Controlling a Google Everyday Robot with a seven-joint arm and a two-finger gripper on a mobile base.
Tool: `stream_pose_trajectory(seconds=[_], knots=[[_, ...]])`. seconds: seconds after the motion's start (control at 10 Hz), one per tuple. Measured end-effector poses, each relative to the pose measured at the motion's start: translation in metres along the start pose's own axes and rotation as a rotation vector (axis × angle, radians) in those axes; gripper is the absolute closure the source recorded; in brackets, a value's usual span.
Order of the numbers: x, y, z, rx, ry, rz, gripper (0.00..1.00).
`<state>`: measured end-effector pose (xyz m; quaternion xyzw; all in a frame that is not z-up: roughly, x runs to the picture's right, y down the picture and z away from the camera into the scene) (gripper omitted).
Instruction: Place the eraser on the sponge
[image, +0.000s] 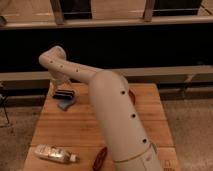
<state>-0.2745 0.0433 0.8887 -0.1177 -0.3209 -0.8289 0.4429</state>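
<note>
Wooden table in front of a dark window wall with a pale ledge. The white arm rises from the lower right, bends at an elbow at upper left, then drops to the table's far-left corner. The gripper sits at that corner, right above the eraser.

The dark block set crosswise is the gripper itself. Directly under and just in front of it is what looks to be the eraser, a light-blue pad whose near edge pokes out below the block. The eraser looks to be under the gripper; I cannot tell if it is in contact with anything below it. I also cannot tell whether the gripper is clamped on the eraser or not, since the shapes merge.

Progress judgement: I cannot tell whether the eraser has been picked up, so how far the task has got is open. What may be left is going down, grasping the eraser, carrying it to the sponge and letting go, as far as these are not done.

Elsewhere: a clear bottle lies on its side at the near left, and a dark red object is at the near edge by the arm's base, both well apart from the eraser.
</note>
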Motion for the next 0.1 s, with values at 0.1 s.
stream_pose_trajectory(seconds=[0.1], knots=[[0.004,-0.0053,0.0016,-0.006,-0.008,-0.006,0.2]])
